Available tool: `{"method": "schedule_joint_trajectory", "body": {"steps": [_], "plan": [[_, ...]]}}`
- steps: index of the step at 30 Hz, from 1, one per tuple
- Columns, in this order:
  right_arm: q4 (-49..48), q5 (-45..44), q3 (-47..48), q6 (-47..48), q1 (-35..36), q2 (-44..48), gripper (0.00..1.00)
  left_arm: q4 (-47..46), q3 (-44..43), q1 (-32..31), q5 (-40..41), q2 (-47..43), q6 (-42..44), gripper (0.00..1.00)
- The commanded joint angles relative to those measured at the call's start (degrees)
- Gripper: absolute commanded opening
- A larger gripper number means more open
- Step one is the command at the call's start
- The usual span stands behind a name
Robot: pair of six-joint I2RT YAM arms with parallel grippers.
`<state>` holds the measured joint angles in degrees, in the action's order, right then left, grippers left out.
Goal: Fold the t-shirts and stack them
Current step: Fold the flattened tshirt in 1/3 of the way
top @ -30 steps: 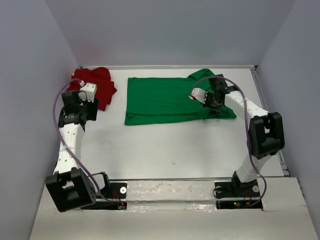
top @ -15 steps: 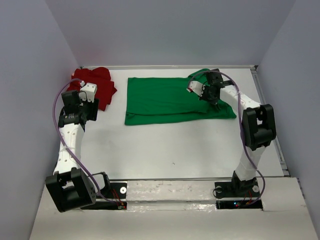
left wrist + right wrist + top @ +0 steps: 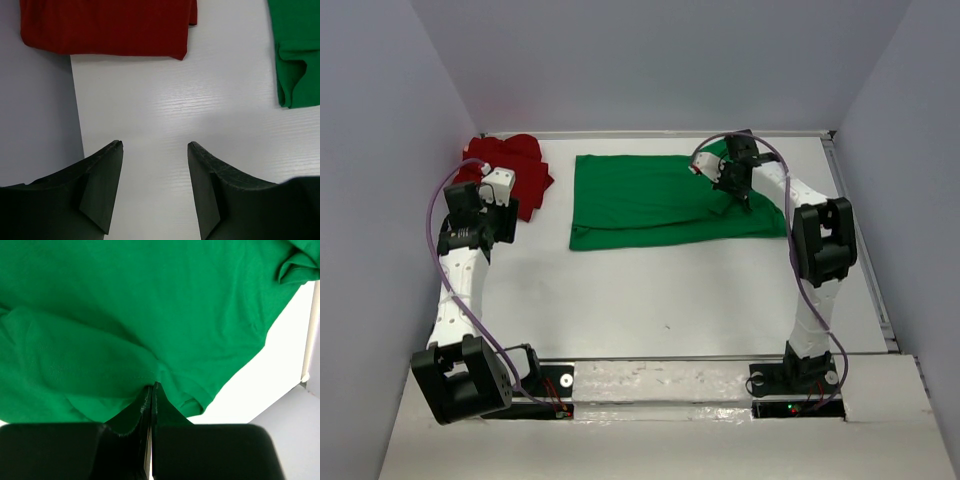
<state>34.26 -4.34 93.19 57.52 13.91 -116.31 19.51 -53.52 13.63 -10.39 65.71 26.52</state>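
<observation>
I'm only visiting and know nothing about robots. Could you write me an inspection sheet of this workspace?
Surface: smooth white table.
Job's things: bright green cloth t-shirt laid out, far centre; deep red cloth t-shirt bunched in the far left corner.
Clutter: nothing seen.
Grippers: left gripper open over bare table, holding nothing; right gripper shut, pinching the green t-shirt.
Cables: a purple cable loops along each arm.
Surroundings: pale grey walls on three sides.
</observation>
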Motion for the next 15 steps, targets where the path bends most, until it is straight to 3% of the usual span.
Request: {"method": "schedule_joint_trajectory", "body": {"steps": [1, 15], "plan": [[-2.18, -0.93, 4.81, -1.44, -0.29, -1.55, 0.0, -1.14, 0.78, 0.43, -1.12, -0.67, 0.28, 0.66], [-2.36, -1.55, 7.53, -1.53, -0.82, -5.94, 0.0, -1.23, 0.87, 0.35, -1.38, -0.5, 0.37, 0.66]]}}
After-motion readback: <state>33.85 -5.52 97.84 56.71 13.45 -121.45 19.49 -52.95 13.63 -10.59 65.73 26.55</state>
